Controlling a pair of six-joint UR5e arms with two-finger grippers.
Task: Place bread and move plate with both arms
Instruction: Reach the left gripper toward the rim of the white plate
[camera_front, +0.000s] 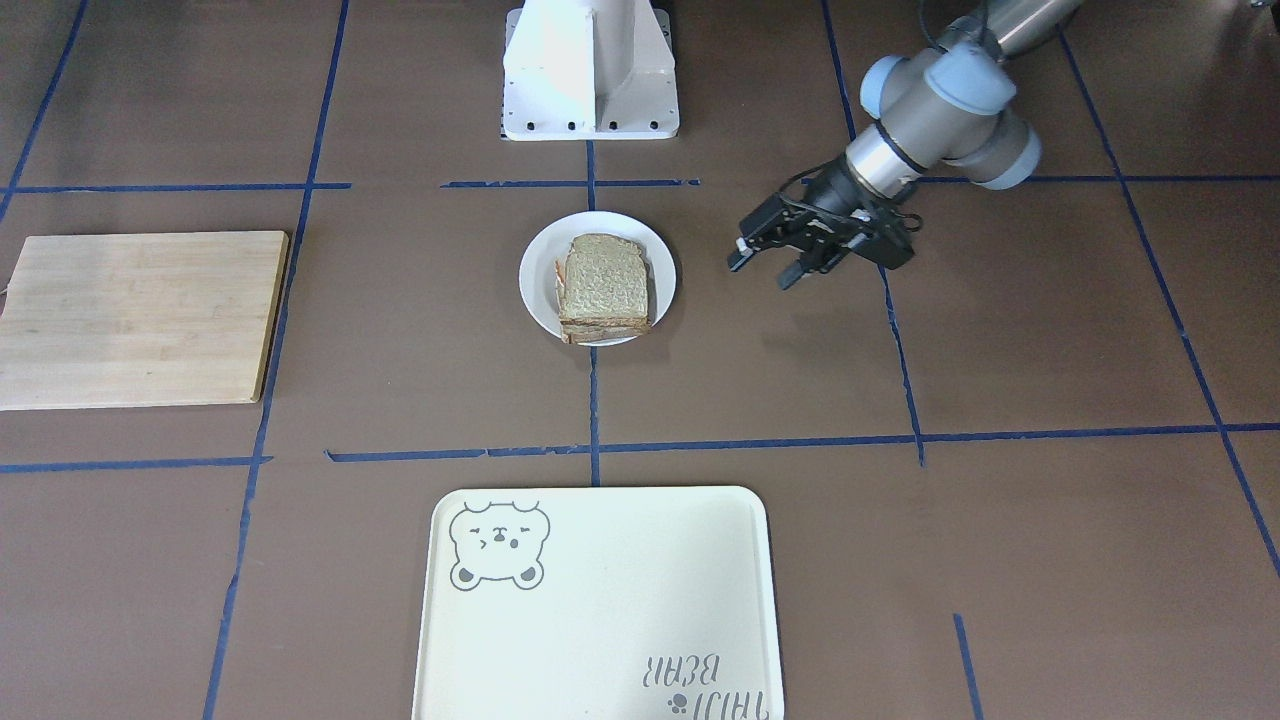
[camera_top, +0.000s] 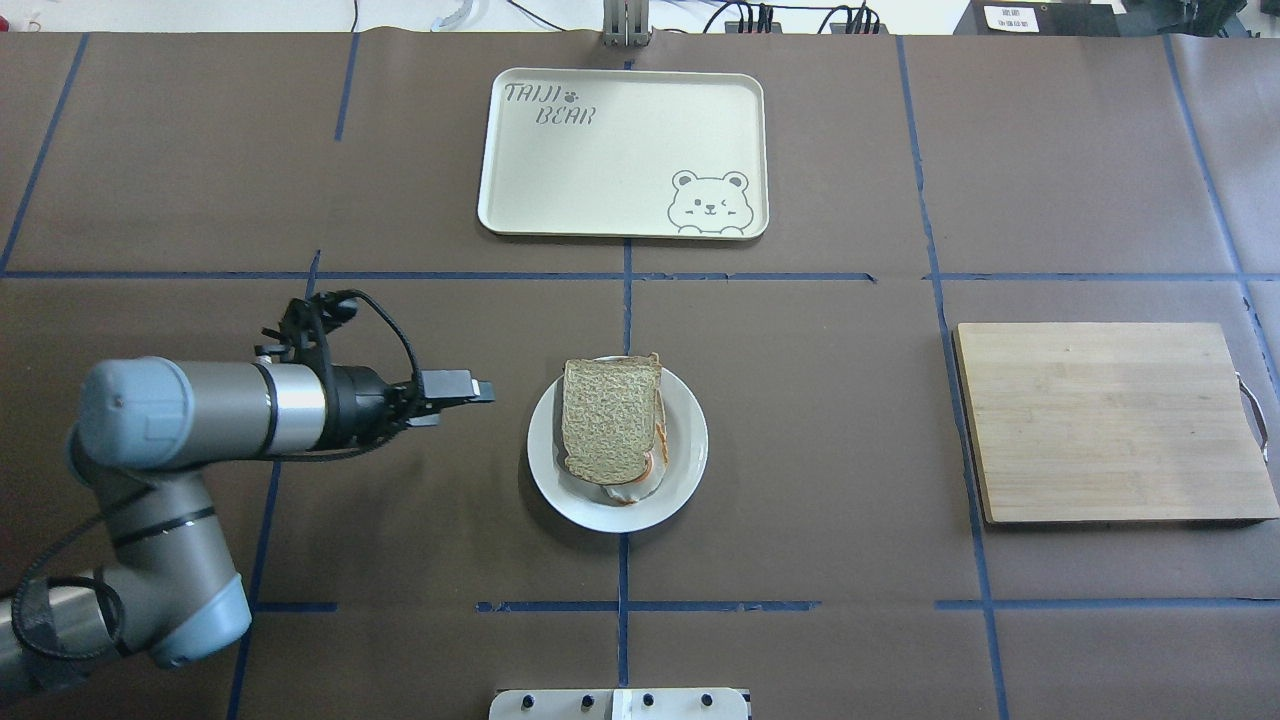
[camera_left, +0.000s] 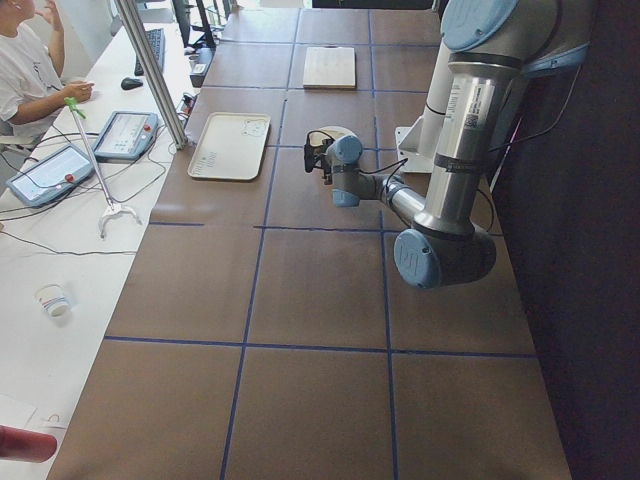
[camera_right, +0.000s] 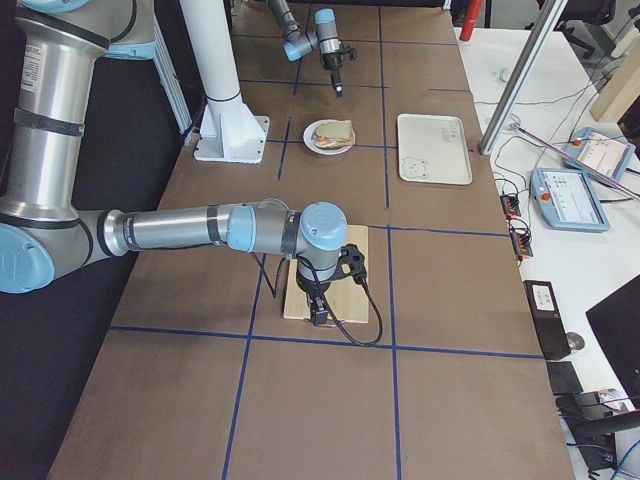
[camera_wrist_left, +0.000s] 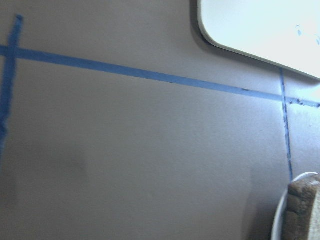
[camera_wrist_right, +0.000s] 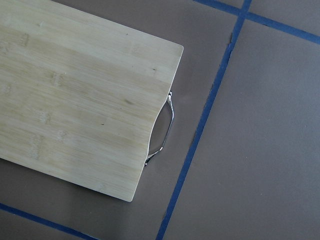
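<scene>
A slice of brown bread (camera_front: 603, 280) lies on top of a stack on the small white plate (camera_front: 535, 290) at the table's middle. In the overhead view the bread (camera_top: 610, 418) covers a fried egg and a lower slice on the plate (camera_top: 690, 470). My left gripper (camera_front: 765, 265) is open and empty and points at the plate from a short way off its side. It also shows in the overhead view (camera_top: 480, 390). My right gripper (camera_right: 318, 310) hangs over the wooden board's edge, far from the plate. I cannot tell if it is open or shut.
A cream tray with a bear drawing (camera_top: 620, 150) lies beyond the plate, on the operators' side. A pale wooden board (camera_top: 1110, 420) with a metal handle (camera_wrist_right: 162, 130) lies to my right. The white pedestal base (camera_front: 590, 70) stands behind the plate.
</scene>
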